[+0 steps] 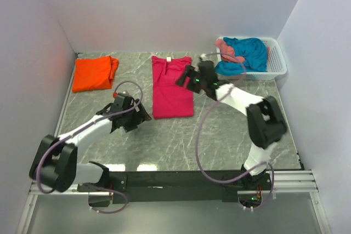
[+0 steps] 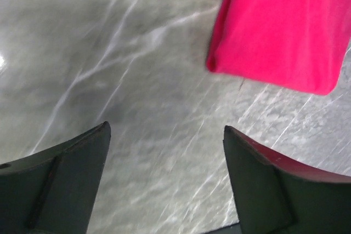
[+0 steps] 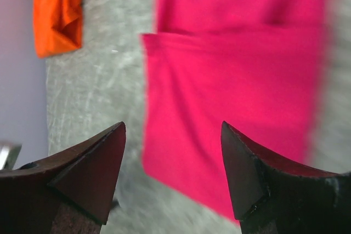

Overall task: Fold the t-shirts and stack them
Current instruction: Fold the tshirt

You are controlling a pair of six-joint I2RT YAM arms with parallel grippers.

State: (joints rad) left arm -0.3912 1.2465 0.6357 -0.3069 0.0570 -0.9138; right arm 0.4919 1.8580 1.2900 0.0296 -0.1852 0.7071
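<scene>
Around the magenta t-shirt (image 1: 171, 87), the left gripper (image 1: 140, 118) and right gripper (image 1: 184, 76) hang spread, both empty. The cloth looks light and limp, so pinching its near hem corners should suit.

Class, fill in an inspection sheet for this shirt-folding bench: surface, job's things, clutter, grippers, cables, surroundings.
Surface: grey marbled table, flat.
Job's things: magenta t-shirt folded into a long strip, centre; orange t-shirt folded, far left corner; teal t-shirt and salmon t-shirt bunched in the basket.
Clutter: white basket, far right corner; nothing else seen.
Grippers: left gripper open, empty, over bare table beside a corner of the magenta t-shirt; right gripper open, empty, above the magenta t-shirt.
Cables: purple-grey cables looping off both arms.
Surroundings: white walls on three sides; metal rail at the near edge.
</scene>
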